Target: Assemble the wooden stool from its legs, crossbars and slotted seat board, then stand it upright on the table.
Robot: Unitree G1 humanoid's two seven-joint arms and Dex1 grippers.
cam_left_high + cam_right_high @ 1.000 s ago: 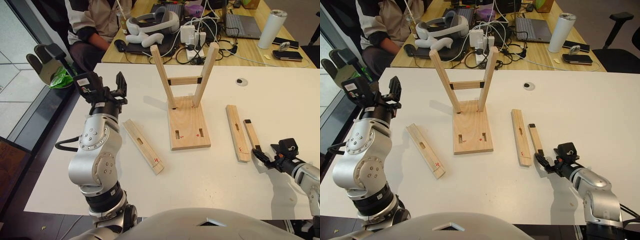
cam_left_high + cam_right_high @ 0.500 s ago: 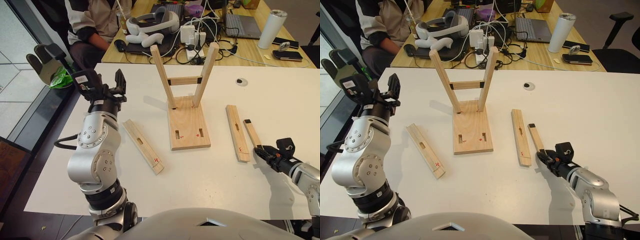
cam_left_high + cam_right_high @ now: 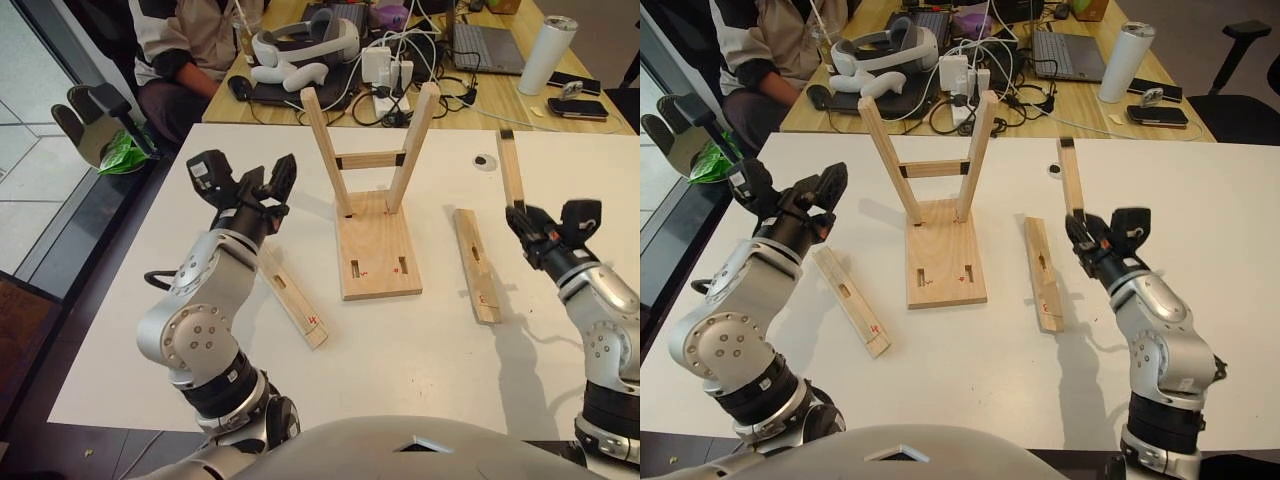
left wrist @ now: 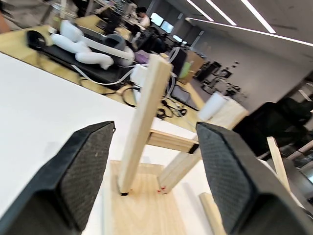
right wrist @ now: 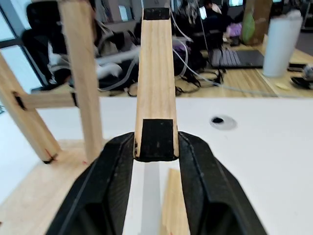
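Note:
The slotted seat board (image 3: 375,262) lies flat mid-table with two legs (image 3: 322,150) standing in its far slots, joined by a crossbar (image 3: 370,161). One loose leg (image 3: 288,293) lies left of the board and another loose leg (image 3: 475,265) lies to its right. My right gripper (image 3: 1092,232) is shut on a short black-tipped crossbar (image 3: 1070,176) and holds it upright above the table, right of the board; the wrist view shows that crossbar (image 5: 156,73) clamped at its lower end. My left gripper (image 3: 264,186) hovers open left of the standing legs, and its pads (image 4: 80,178) frame the nearer leg (image 4: 145,115).
A small black disc (image 3: 484,160) sits on the white table (image 3: 420,350) at the far right. Behind the table a wooden desk holds a headset (image 3: 300,45), cables, a laptop and a tumbler (image 3: 545,55). A person sits at the back left.
My right gripper has lifted the short crossbar off the table and carried it up and farther back. My left gripper has swung right, toward the standing legs.

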